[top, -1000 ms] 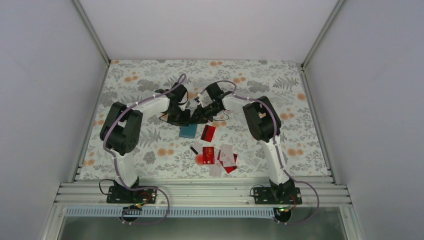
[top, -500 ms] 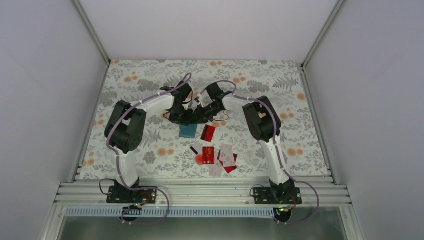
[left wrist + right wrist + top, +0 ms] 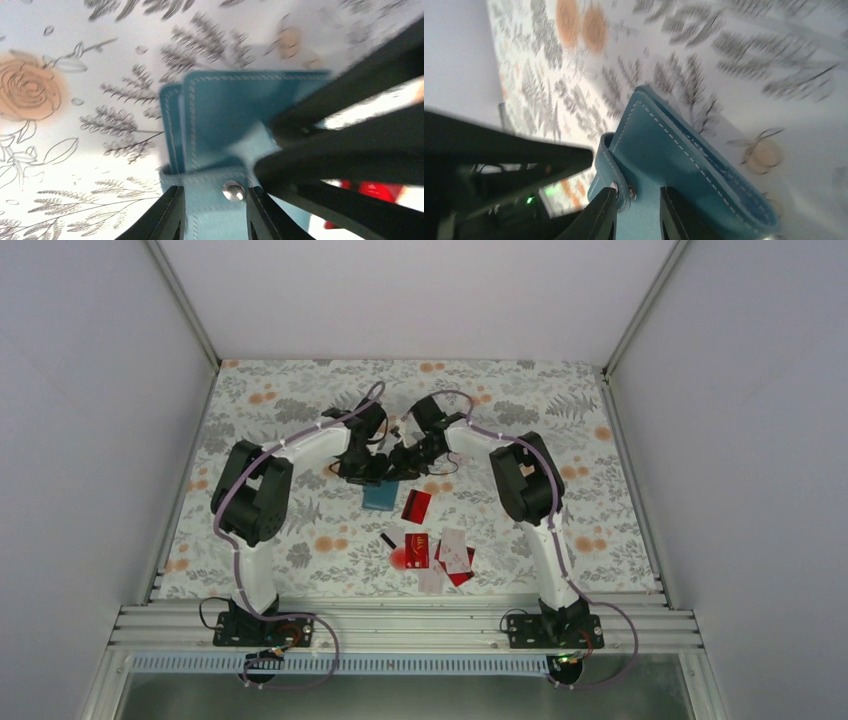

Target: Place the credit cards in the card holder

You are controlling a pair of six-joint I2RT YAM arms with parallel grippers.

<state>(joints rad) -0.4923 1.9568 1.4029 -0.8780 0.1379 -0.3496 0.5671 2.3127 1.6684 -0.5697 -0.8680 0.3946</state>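
The teal card holder (image 3: 378, 498) lies mid-table, its far end under both grippers. In the left wrist view my left gripper (image 3: 215, 216) has its fingers against both edges of the holder's snap flap (image 3: 215, 192). My right gripper (image 3: 638, 216) is partly open at the snap strap (image 3: 613, 172) of the holder (image 3: 684, 165). In the top view the left gripper (image 3: 366, 469) and right gripper (image 3: 399, 464) nearly touch. A red card (image 3: 416, 505) lies right of the holder. More red (image 3: 417, 550) and white cards (image 3: 455, 550) lie nearer.
A small black piece (image 3: 388, 539) and a round red blob (image 3: 400, 559) lie by the near cards. Grey walls enclose the floral mat (image 3: 560, 400) on three sides. A metal rail (image 3: 420, 625) runs along the near edge.
My left arm has swung right and away toward the right gripper. Both grippers and the holder's far end have shifted slightly toward the back. The cards have not moved.
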